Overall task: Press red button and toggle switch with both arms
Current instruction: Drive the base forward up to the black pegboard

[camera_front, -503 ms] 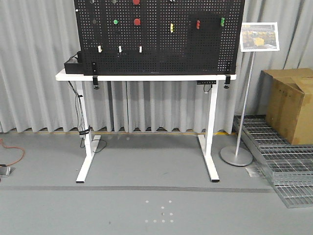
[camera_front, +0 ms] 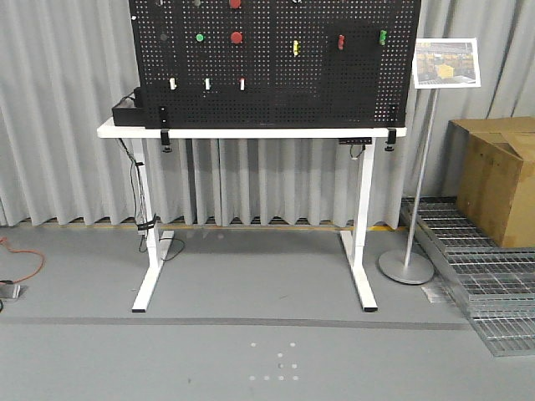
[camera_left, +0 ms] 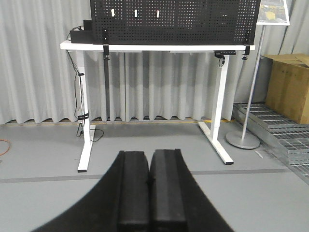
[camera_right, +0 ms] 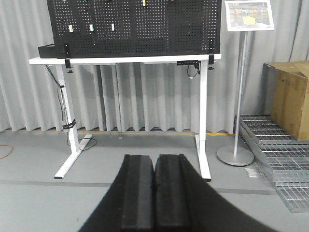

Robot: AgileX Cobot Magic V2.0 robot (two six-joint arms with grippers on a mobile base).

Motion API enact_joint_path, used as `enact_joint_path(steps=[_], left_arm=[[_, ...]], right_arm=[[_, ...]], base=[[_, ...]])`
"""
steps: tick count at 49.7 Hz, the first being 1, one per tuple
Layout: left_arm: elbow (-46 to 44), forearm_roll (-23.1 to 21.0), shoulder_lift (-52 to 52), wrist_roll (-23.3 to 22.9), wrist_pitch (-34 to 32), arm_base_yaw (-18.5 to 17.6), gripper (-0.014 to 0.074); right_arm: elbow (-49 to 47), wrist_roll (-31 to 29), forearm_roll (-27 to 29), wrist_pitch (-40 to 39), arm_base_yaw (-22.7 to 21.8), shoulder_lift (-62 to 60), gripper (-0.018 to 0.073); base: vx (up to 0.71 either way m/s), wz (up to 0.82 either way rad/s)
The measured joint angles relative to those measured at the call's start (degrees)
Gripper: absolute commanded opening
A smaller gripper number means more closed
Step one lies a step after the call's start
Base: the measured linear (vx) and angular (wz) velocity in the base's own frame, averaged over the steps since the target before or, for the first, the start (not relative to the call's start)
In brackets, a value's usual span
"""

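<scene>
A black pegboard (camera_front: 276, 92) stands on a white table (camera_front: 251, 131) several steps ahead. A round red button (camera_front: 236, 38) sits at the board's upper middle, and another red button (camera_front: 235, 3) is cut off by the top edge. The toggle switch (camera_front: 382, 37), small and green, is at the upper right. My left gripper (camera_left: 150, 155) is shut and empty, low over the grey floor. My right gripper (camera_right: 154, 157) is also shut and empty over the floor. Both are far from the board. Neither arm shows in the front view.
On the board are a green button (camera_front: 200, 37), a yellow piece (camera_front: 295, 48), a red-tipped switch (camera_front: 340, 41) and three white pegs (camera_front: 207, 83). A sign stand (camera_front: 407, 267), a cardboard box (camera_front: 497, 180) and metal grating (camera_front: 493, 292) are at the right. An orange cable (camera_front: 21, 271) lies at the left.
The table and pegboard sit a few pixels further right in the front view; the view has shifted slightly.
</scene>
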Motion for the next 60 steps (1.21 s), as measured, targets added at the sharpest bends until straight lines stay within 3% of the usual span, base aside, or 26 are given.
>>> enact_joint_path(steps=[27,60], left_arm=[[0.0,0.0,0.0,0.0,0.0,0.0,0.0001],[0.0,0.0,0.0,0.0,0.0,0.0,0.0001]], right_arm=[[0.0,0.0,0.0,0.0,0.0,0.0,-0.0003],[0.0,0.0,0.0,0.0,0.0,0.0,-0.0003]], base=[[0.18,0.0],[0.44,-0.01]])
